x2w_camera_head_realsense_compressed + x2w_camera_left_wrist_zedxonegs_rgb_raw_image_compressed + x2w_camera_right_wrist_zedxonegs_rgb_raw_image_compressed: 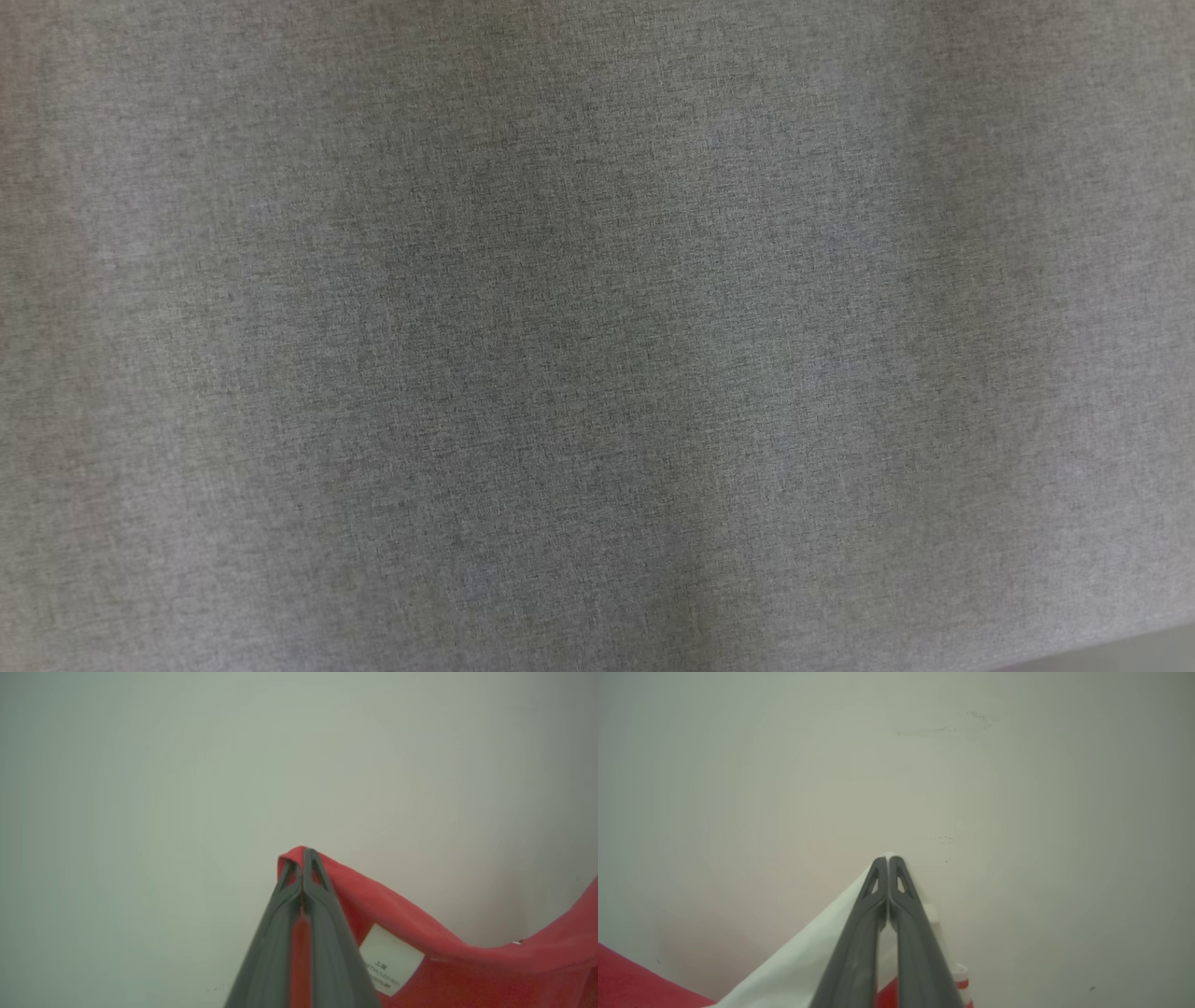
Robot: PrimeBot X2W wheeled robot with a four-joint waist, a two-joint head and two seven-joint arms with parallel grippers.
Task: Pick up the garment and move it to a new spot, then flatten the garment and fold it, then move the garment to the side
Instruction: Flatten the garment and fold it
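White tag (390,959) on red garment (467,970) has tiny print, can't read it (too blurred). Left pincer (303,851) clamped on garment's red edge. Right pincer (888,858) clamped on its white part. I see pale wall (140,812) beyond both.

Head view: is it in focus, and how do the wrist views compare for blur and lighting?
Head view: grey woven cloth, weave crisp at centre, broad soft shadow bands across it. Left wrist view: left gripper and red garment slightly soft, label print smeared, corners darkened. Right wrist view: right gripper sharp, light flat and even, a faint pink cast lower left on the pale surface.
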